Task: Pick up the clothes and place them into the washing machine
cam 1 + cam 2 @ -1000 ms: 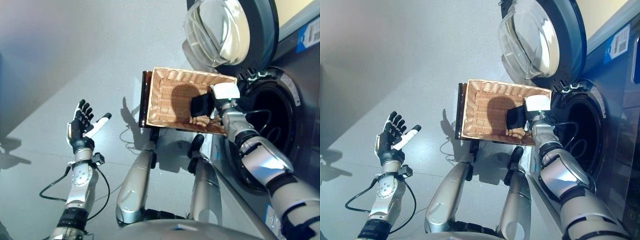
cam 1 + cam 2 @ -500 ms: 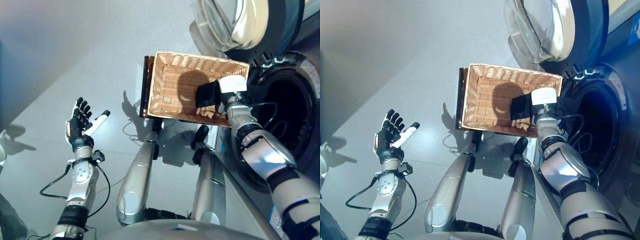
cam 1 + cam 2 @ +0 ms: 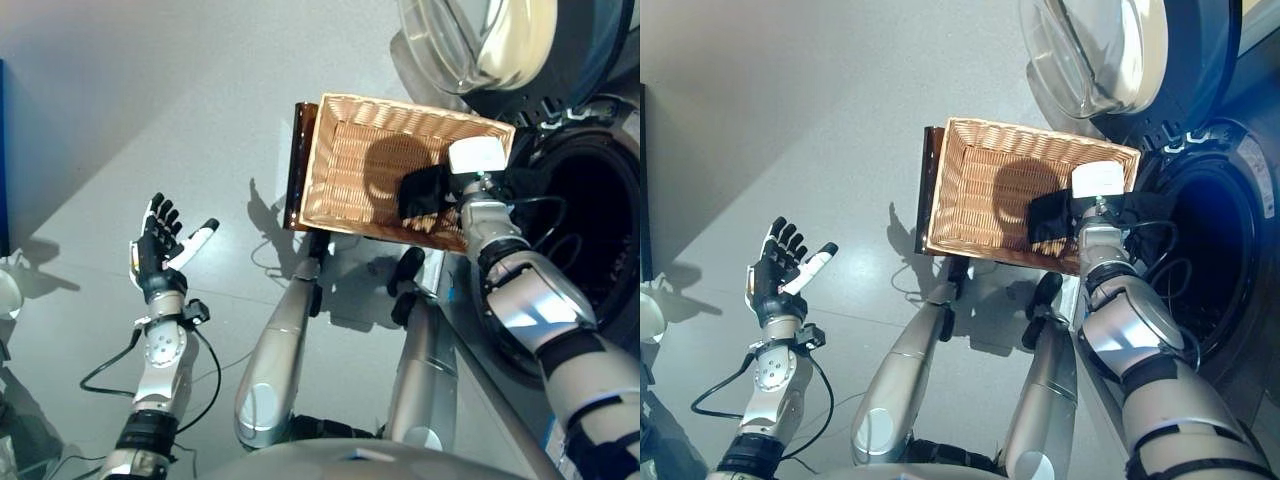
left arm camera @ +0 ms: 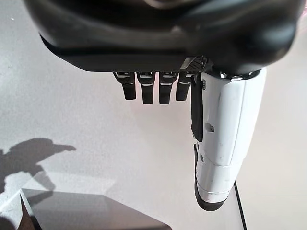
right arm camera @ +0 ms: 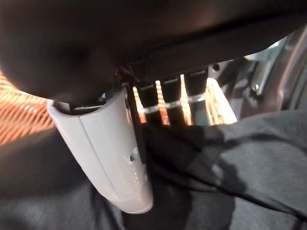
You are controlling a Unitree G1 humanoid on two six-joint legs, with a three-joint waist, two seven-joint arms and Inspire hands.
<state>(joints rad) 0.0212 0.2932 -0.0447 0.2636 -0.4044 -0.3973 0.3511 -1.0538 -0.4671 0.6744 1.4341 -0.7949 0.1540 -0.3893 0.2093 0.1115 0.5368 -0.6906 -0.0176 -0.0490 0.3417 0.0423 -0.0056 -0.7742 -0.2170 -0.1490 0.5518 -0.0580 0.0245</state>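
Observation:
A wicker basket [image 3: 360, 150] stands in front of the washing machine, whose dark drum opening [image 3: 585, 220] is at the right with its round glass door [image 3: 500, 40] swung open above. My right hand [image 3: 460, 170] is down inside the basket's right end, on a dark cloth [image 5: 230, 158]. In the right wrist view its white-covered thumb [image 5: 110, 153] lies straight over the cloth, and the fingers reach straight down to the fabric. My left hand [image 3: 155, 255] is held up over the grey floor at the left, fingers spread and holding nothing.
A dark brown stand [image 3: 298, 165] carries the basket along its left side. A blue edge [image 3: 3, 150] and a white object [image 3: 8, 292] show at the far left. The floor below my left hand is bare.
The whole picture has shifted, so the camera has moved. My right hand stays on the dark cloth in the basket, and the left hand keeps its raised pose.

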